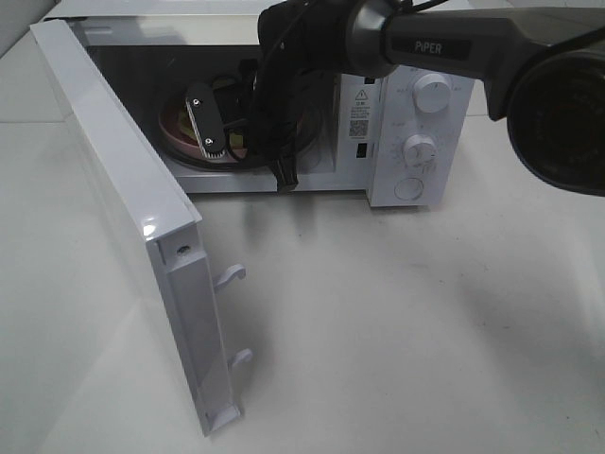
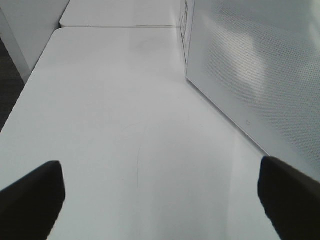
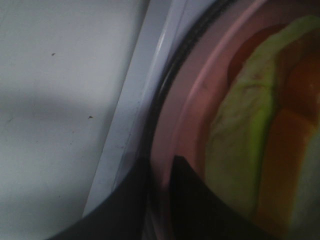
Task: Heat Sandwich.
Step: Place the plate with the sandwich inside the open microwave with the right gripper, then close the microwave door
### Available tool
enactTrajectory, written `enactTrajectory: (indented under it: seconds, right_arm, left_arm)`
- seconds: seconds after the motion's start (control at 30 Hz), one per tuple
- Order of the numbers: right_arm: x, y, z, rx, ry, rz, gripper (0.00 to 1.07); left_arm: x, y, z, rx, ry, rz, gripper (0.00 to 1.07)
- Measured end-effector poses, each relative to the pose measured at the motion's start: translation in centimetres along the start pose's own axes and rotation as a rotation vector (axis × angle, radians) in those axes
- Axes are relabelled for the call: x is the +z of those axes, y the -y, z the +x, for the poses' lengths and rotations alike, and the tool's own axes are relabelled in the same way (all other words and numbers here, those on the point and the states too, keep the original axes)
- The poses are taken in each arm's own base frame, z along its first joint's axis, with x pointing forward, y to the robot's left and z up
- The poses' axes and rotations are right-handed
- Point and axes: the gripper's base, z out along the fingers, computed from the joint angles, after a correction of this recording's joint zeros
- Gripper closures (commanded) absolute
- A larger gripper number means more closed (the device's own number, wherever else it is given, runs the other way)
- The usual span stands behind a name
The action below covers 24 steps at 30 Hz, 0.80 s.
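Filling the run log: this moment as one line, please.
state: lettuce sandwich on round pink plate inside white microwave | right gripper: astride plate rim | left gripper: open, empty | door: open

Count: one white box microwave oven [image 1: 458, 161]; two round white dials [image 1: 433, 93]; one round pink plate [image 3: 185, 100]; one lettuce-and-orange-layer sandwich [image 3: 235, 150]; two black grippers: left gripper [image 2: 160, 200], right gripper [image 3: 160, 200].
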Motion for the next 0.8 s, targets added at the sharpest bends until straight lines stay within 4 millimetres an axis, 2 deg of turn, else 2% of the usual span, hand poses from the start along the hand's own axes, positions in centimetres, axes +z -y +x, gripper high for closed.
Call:
enactTrajectory:
  seconds: [0.03,0.07,0.13,0.17,0.3,0.53,0.8]
  right_arm:
    - [0.0,0.1,0.0,0.008,0.0,0.003,0.64]
    - [0.0,0.1,0.0,0.008,0.0,0.003,0.64]
    - [-0.1,0.1,0.0,0.03,0.0,0.009,0.51]
    - [-0.1,0.1,0.0,0.04,-0.001,0.009,0.41]
    - [-0.1,0.2,0.0,0.088,0.0,0.011,0.3]
    - [-1.0,0.2,0.0,0.152,0.011,0.037,0.31]
    - [-2.4,-1.2,0.3,0.183,0.045,0.06,0.27]
  left_arm:
    - [0.0,0.0,0.0,0.0,0.0,0.0,0.05]
    - [0.0,0.0,0.0,0.0,0.0,0.0,0.05]
    - [0.0,0.0,0.0,0.0,0.0,0.0,0.05]
    - [0.0,0.0,0.0,0.0,0.0,0.0,0.05]
    - [0.0,0.0,0.0,0.0,0.0,0.0,0.05]
    - [0.0,0.0,0.0,0.0,0.0,0.0,0.05]
    - [0.0,0.0,0.0,0.0,0.0,0.0,0.05]
